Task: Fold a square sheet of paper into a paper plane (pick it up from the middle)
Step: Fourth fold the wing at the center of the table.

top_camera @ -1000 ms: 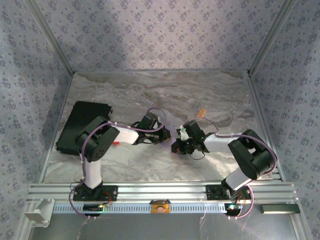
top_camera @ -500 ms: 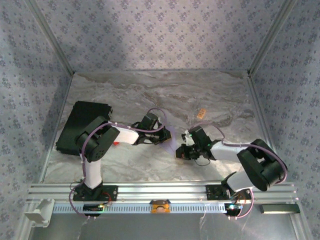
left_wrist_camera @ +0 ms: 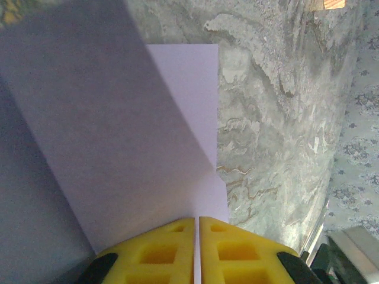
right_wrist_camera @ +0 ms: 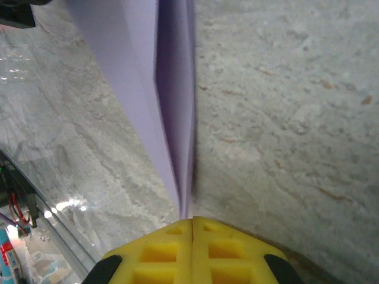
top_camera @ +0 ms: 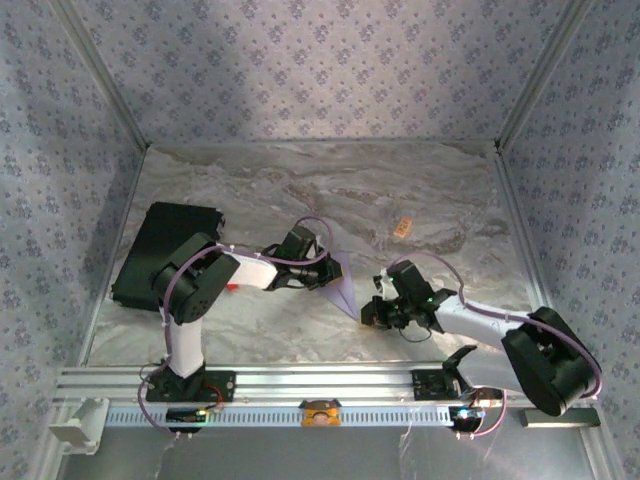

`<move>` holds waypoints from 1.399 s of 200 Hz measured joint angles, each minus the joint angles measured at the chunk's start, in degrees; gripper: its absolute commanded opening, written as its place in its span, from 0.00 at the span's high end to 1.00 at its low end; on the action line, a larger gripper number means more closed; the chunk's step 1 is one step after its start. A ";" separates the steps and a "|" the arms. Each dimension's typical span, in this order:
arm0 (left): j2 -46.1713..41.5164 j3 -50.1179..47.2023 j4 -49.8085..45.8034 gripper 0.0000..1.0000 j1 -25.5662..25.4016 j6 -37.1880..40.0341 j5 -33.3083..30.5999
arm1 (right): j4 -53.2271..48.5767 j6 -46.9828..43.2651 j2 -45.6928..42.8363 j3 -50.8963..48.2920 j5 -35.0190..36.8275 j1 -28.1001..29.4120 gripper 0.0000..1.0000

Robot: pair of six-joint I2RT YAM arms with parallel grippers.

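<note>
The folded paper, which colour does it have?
The folded paper is pale lavender, plain, without marks; the left wrist view shows it best.

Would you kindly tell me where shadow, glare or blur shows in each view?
Top external: uneven light across the back wall. Left wrist: the paper near the lens lies in shade, its far flap brighter. Right wrist: the paper's fold is blurred; glare glints on the table lower left.

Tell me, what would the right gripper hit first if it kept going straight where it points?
The paper plane: its folded tip looks pinched in the shut fingertips of the right gripper and runs straight ahead. Farther along is probably the left gripper, pinching the paper's other end; depth is unclear.
</note>
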 measured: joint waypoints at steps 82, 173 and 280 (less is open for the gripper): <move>0.11 0.00 0.15 0.90 0.00 0.00 0.04 | 1.22 -1.25 12.90 15.02 -0.48 -0.31 0.95; 0.33 0.02 0.61 0.90 0.00 0.00 0.42 | 4.39 -1.25 23.39 17.09 -0.09 -0.24 0.96; 0.37 0.02 0.61 0.90 0.04 0.00 0.68 | 9.27 -0.98 15.43 6.54 -1.25 -0.55 0.94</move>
